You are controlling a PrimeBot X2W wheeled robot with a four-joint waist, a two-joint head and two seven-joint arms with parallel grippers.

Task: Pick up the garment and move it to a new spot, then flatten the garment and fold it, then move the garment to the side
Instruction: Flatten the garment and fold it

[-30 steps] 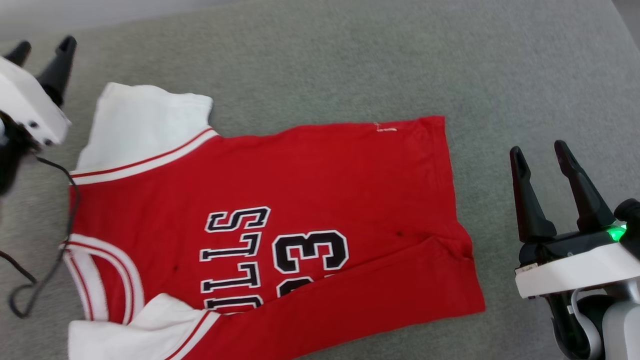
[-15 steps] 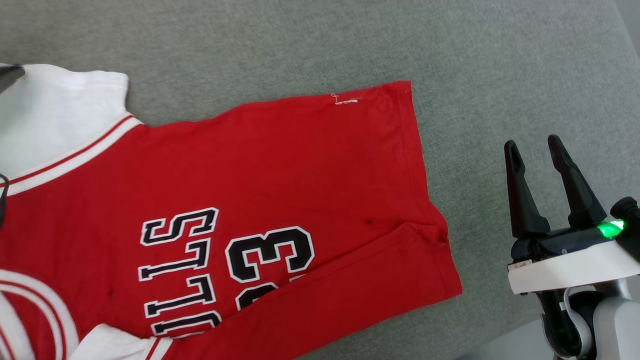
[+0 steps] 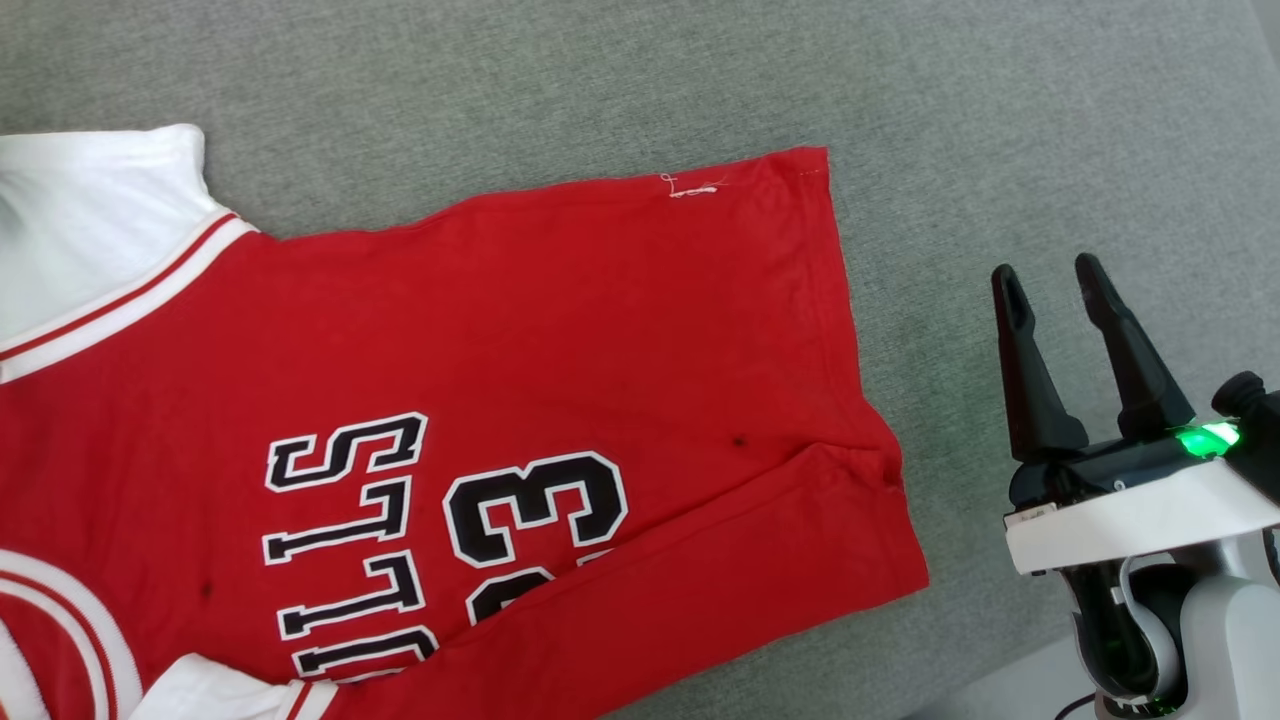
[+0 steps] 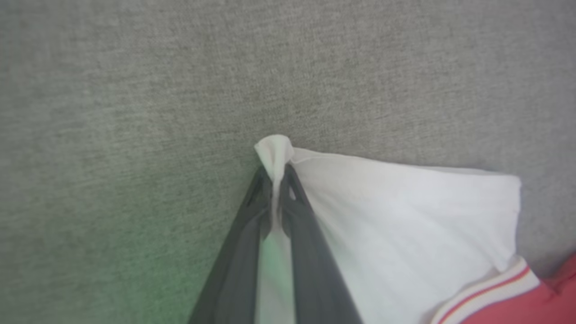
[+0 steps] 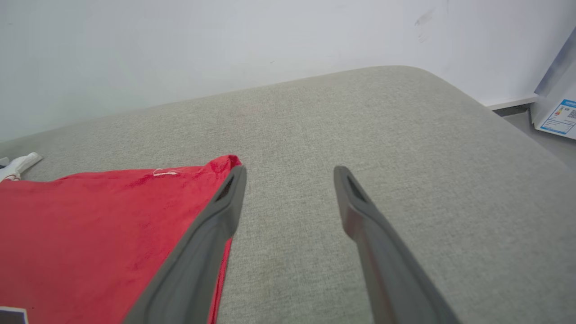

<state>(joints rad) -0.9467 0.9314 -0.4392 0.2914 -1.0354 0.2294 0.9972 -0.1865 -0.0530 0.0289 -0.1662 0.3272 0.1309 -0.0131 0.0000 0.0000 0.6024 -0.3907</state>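
Observation:
The garment (image 3: 520, 330), a red jersey with white sleeves and black "BULLS 23" print, lies spread on the grey cushion, its near long edge folded over onto the print. In the left wrist view my left gripper (image 4: 276, 173) is shut on the corner of a white sleeve (image 4: 405, 216), with a nub of cloth poking past the tips. My right gripper (image 3: 1050, 285) stands open to the right of the garment's hem (image 3: 845, 300), holding nothing. The right wrist view shows its fingers (image 5: 225, 211) wide apart beside the red hem corner (image 5: 227, 162).
The grey cushion (image 3: 1000, 120) stretches bare beyond and to the right of the garment. Its rounded edge (image 5: 517, 135) drops off at the right, near a white wall (image 5: 225, 40) and a box with a label (image 5: 560, 112).
The head camera has swung, so the garment sits further left in the picture and my left gripper has gone out of it. My right gripper has edged slightly down and left.

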